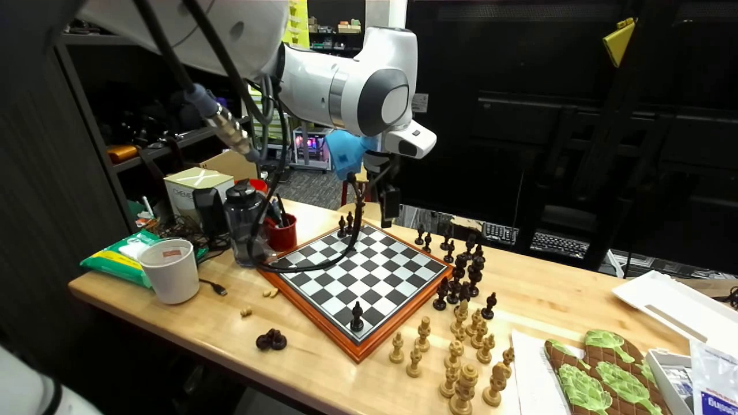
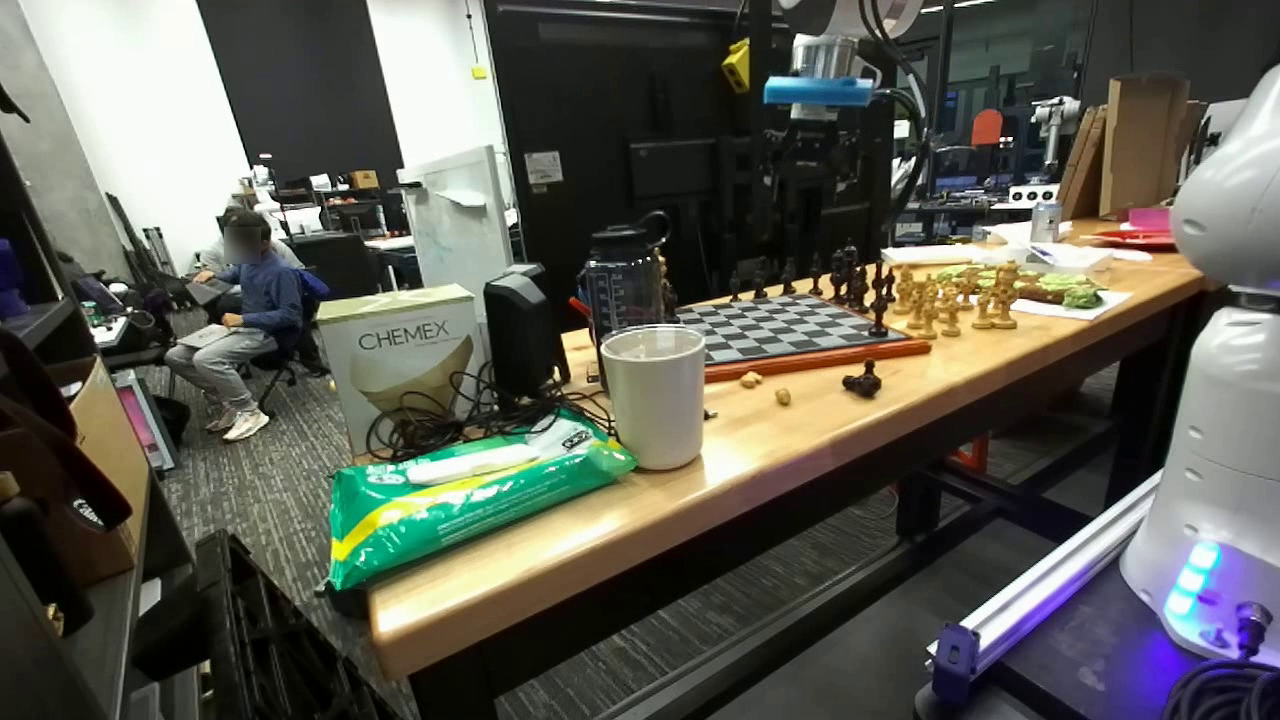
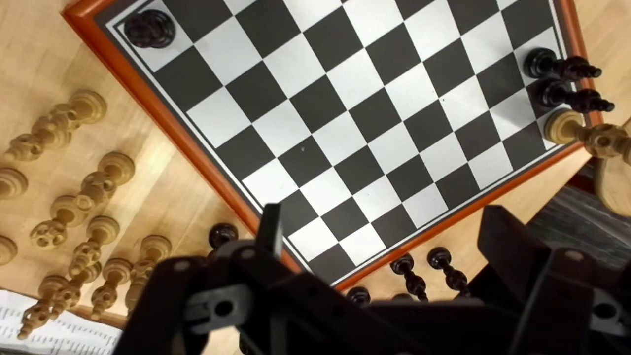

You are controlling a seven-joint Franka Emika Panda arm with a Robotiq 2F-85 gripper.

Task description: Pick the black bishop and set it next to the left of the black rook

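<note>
My gripper (image 3: 382,217) is open and empty above the chessboard's edge in the wrist view. It hangs high over the far side of the board in an exterior view (image 1: 375,199). The chessboard (image 1: 369,271) has an orange-brown frame. One dark piece (image 1: 357,317) stands upright on a corner square; it also shows in the wrist view (image 3: 149,29). Two dark pieces (image 3: 562,66) stand side by side near another corner, beside a pale piece (image 3: 586,133). More dark pieces (image 1: 459,268) stand off the board. I cannot tell which are the black bishop and black rook.
Pale pieces (image 1: 454,351) stand in a group beside the board. Dark pieces (image 1: 271,340) lie near the table's edge. A white cup (image 1: 170,271), a clear bottle (image 1: 245,222), a red pen cup (image 1: 282,233) and oven mitts (image 1: 605,374) are on the table.
</note>
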